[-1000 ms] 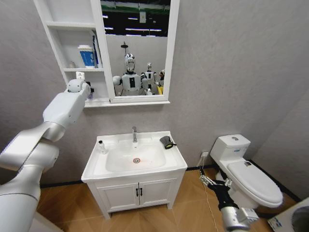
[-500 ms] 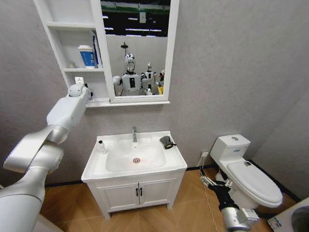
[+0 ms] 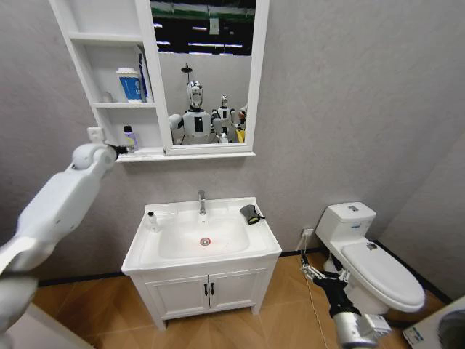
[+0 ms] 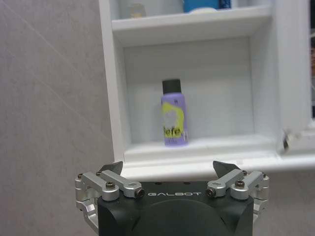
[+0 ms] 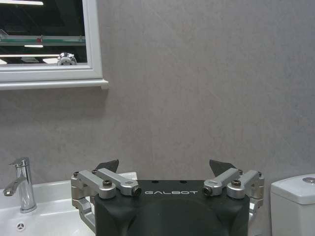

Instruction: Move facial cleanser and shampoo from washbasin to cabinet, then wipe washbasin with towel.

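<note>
**Left arm backs off, purple bottle shelved**

Head view: the left gripper (image 3: 109,150) has pulled back toward 9 o'clock of the white wall cabinet (image 3: 109,105); the white ceramic washbasin (image 3: 201,238) keeps a small white bottle (image 3: 153,220) and the dark bunched towel (image 3: 251,214).

Left wrist view: fingers (image 4: 112,168) spread wide, empty; the purple black-capped bottle (image 4: 174,119) stands upright in the bottom compartment.

Right wrist view: right gripper (image 5: 165,169) spread wide, empty, low beside the white toilet (image 5: 295,187).

One bottle looks delivered.

The cabinet (image 3: 109,73) is cut off at the head view's top edge (its top shelf (image 3: 102,18) included).

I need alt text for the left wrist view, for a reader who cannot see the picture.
The left gripper, fingers open and empty, faces the lowest compartment of the white cabinet, where a purple bottle with a black cap and yellow label stands upright. Grey wall shows beside the cabinet.
</note>
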Available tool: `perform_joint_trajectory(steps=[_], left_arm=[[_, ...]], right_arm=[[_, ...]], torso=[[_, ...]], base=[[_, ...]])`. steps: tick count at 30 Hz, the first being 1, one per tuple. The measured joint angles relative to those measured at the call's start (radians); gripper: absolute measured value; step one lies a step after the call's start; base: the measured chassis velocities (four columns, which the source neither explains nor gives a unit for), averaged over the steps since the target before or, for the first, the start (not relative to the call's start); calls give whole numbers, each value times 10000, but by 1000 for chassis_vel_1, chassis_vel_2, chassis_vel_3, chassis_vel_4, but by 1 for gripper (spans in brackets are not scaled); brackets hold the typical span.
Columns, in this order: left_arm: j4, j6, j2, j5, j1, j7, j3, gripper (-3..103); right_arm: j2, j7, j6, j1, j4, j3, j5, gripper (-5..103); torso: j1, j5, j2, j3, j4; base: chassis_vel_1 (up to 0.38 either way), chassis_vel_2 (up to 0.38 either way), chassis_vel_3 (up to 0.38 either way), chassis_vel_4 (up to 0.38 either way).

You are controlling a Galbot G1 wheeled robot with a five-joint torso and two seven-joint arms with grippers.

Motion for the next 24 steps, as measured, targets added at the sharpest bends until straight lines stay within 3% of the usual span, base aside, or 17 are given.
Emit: perform_joint_trajectory(steps=[1, 2, 3, 4, 6, 7, 10, 14, 24], left_arm=[[-295, -503, 111, 249, 976, 145, -356, 100], [-295, -503, 111, 249, 976, 145, -356, 100], [-629, -1178, 97, 605, 2468, 323, -988, 100], [-629, -1178, 97, 605, 2468, 323, -988, 100], [-944, -1973, -426, 1262, 4605, 412, -1897, 100], [-944, -1973, -426, 1262, 4605, 412, -1897, 100], [-684, -2615, -1333, 2164, 5850, 511, -2067, 100], [-38, -2791, -2106, 2870, 5890, 633, -1647, 100], [2216, -2947, -3663, 3358, 4683, 968, -904, 100]], right_arm=[[4, 1, -2, -20, 6, -7, -33, 100], [4, 1, -2, -20, 6, -7, -33, 100], [6, 2, -6, -69, 24, -9, -63, 100], [6, 2, -6, -69, 24, -9, -63, 100], [38, 4, -6, -145, 59, 28, -82, 100], [38, 4, -6, -145, 59, 28, -82, 100], [99, 8, -4, -239, 92, 51, -137, 100], [161, 10, 1, -329, 149, 56, -200, 100], [386, 12, 71, -501, 185, 76, -384, 100]], torso=[[-1, 6, 0, -1, -3], [-1, 6, 0, -1, -3], [1, -6, 0, 1, -2], [1, -6, 0, 1, -2], [0, 6, 0, 1, -3], [0, 6, 0, 1, -3], [0, 0, -1, 2, -3], [2, 4, -1, 2, -4], [4, 5, -2, 3, -6]], base=[[0, 0, 0, 0], [0, 0, 0, 0], [0, 0, 0, 0], [0, 0, 0, 0], [0, 0, 0, 0], [0, 0, 0, 0], [0, 0, 0, 0], [0, 0, 0, 0], [0, 0, 0, 0]])
